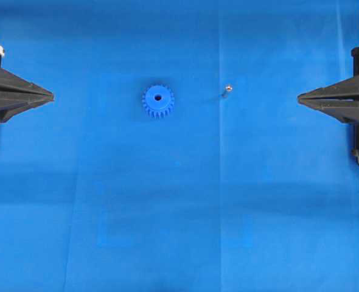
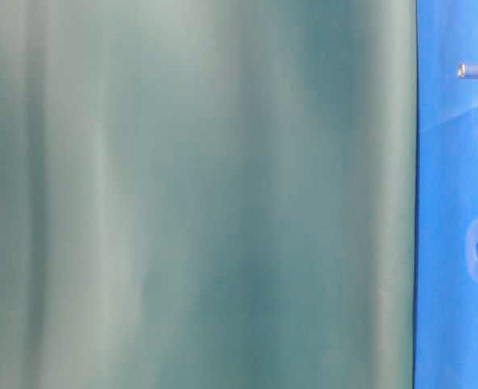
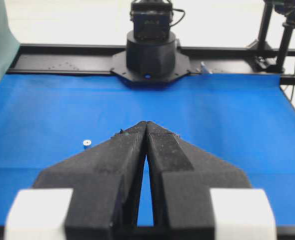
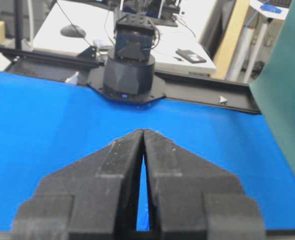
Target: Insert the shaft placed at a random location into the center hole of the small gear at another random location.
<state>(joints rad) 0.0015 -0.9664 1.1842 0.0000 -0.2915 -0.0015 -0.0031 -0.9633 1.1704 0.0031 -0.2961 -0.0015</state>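
Observation:
The small gear [image 1: 158,101], bright blue and toothed, lies flat on the blue cloth left of the middle, its dark center hole [image 1: 158,97] facing up. To its right, well apart from it, the tiny silver shaft [image 1: 227,89] stands on the cloth. The left wrist view has the shaft [image 3: 87,143] left of my fingers, which hide the gear. My left gripper [image 1: 52,96] is shut at the far left edge and holds nothing. My right gripper [image 1: 299,98] is shut at the far right, also holding nothing. Both tips point towards the middle, far from gear and shaft.
The blue cloth [image 1: 179,213] covers the table. A green backdrop [image 2: 198,194] fills most of the table-level view. In each wrist view the opposite arm's black base [image 3: 150,52] sits on a black rail beyond the cloth's far edge.

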